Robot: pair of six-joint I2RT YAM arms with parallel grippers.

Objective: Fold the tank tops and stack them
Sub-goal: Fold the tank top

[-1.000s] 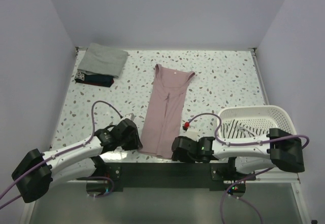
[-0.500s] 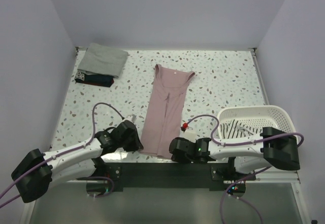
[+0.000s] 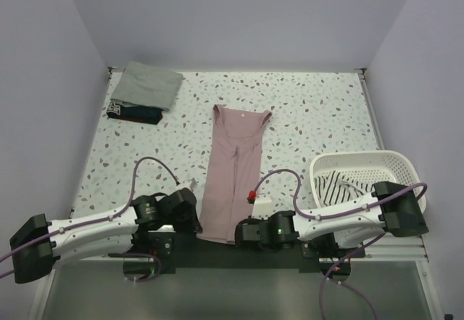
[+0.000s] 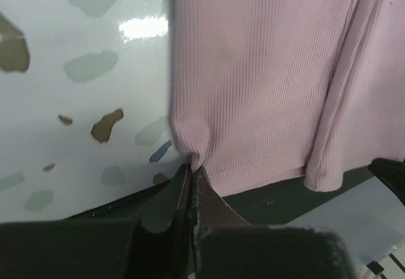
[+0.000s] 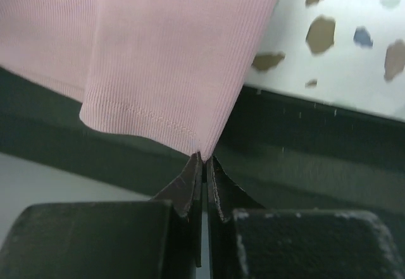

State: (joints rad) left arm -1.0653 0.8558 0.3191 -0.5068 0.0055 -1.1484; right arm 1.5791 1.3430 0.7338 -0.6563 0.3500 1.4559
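Observation:
The dusty pink tank top [image 3: 232, 167] lies folded lengthwise down the middle of the table, its hem hanging over the near edge. My left gripper [image 3: 194, 220] is shut on the hem's left corner [image 4: 193, 163]. My right gripper [image 3: 243, 234] is shut on the hem's right corner [image 5: 204, 154]. A grey-green tank top [image 3: 148, 84] lies folded on a dark navy one [image 3: 134, 113] at the far left. The white striped tank top [image 3: 341, 186] sits in the basket.
The white slotted basket [image 3: 395, 162] stands at the near right, beside my right arm. Walls close the table on the left, back and right. The black mounting rail [image 3: 210, 251] runs along the near edge under the pink hem.
Both grippers have shut on the pink top's hem corners and drawn back toward the near edge. The top has slid toward me and shifted slightly left.

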